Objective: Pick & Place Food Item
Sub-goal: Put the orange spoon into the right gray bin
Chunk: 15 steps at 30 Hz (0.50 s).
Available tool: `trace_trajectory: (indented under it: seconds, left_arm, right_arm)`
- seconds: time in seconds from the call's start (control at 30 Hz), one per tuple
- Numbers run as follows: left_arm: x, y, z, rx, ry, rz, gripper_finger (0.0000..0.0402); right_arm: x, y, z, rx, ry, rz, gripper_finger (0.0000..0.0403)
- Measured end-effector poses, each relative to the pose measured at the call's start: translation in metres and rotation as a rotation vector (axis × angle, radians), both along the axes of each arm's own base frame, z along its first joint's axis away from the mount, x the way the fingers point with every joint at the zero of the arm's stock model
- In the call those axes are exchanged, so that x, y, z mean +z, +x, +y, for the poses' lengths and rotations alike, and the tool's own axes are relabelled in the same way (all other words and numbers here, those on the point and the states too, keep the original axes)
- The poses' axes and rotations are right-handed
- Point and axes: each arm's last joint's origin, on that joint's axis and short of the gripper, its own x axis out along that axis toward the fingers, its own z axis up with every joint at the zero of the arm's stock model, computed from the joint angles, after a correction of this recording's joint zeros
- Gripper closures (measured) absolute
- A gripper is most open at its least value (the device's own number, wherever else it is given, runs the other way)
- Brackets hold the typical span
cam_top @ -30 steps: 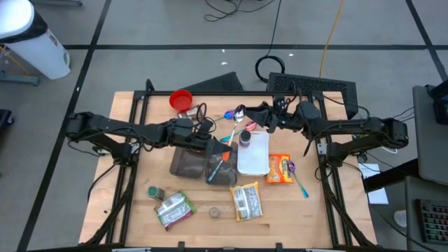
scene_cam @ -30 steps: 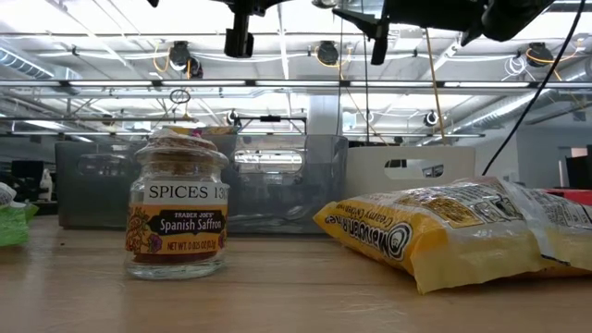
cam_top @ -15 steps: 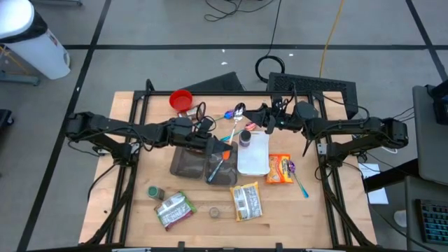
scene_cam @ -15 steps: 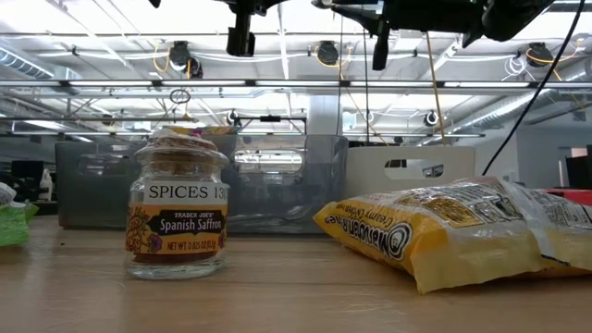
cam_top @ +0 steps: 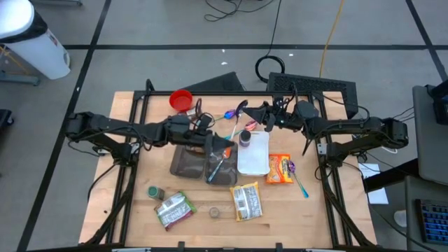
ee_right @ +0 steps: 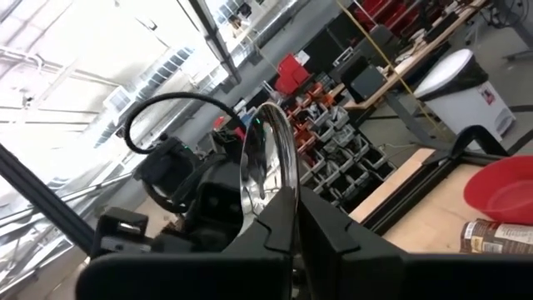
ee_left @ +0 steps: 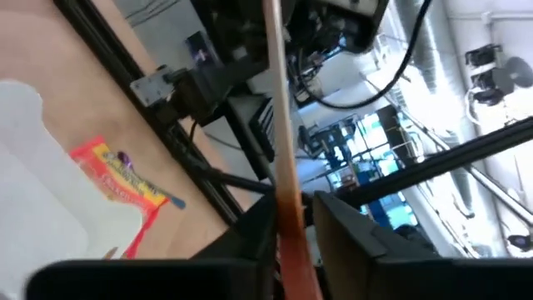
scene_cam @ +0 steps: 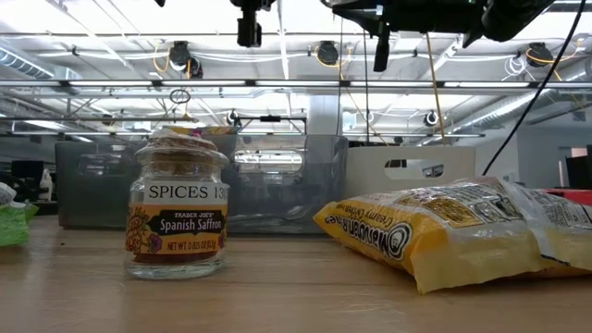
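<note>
Four packaged foods sit on the tabletop [cam_top: 133,213], none of them held: an orange snack packet [cam_top: 279,169] printed in yellow and red, lying flat at 3 o'clock of the white tray [cam_top: 253,157]; a yellow bag [cam_top: 246,201] with dark lettering, crumpled and flat at 6 o'clock of that tray; a green packet [cam_top: 173,209] near the front edge, at 9 o'clock of the yellow bag; a small glass spice jar [scene_cam: 176,227] labelled Spanish Saffron, upright between the green packet and the yellow bag.

Left arm reaches from the 9 o'clock side of the tabletop towards the middle, nearly level; its left pincer [cam_top: 222,143] hangs over the far edge of the dark bin [cam_top: 190,163], with an orange-tipped stick [ee_left: 279,125] running up through it; whether that stick is clamped or merely standing in the gap I cannot tell.

Right arm comes in from the 3 o'clock side, bent at the elbow and stretched along the far part of the tabletop; its right pincer [cam_top: 260,115] is above the surface at 12 o'clock of the white tray, pointing towards 9 o'clock, pressed together on the bowl of a metal spoon [ee_right: 266,158], which sticks out beyond the tips; a red bowl [cam_top: 180,99] stands well apart at 10 o'clock.
</note>
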Motion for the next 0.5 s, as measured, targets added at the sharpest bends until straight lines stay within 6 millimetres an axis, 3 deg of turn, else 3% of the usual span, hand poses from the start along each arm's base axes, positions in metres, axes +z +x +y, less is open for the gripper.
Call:
trace_trajectory:
  seconds: [0.23, 0.5]
  left_arm:
    - [0.000, 0.000, 0.016, 0.050, 0.001, 0.004, 0.0251]
    - [-0.005, -0.002, 0.028, 0.090, 0.004, 0.062, 0.0244]
  right_arm:
    - [0.000, 0.000, 0.000, -0.016, -0.004, 0.001, 0.0403]
    - [0.001, 0.000, -0.001, -0.043, 0.009, -0.009, 0.0403]
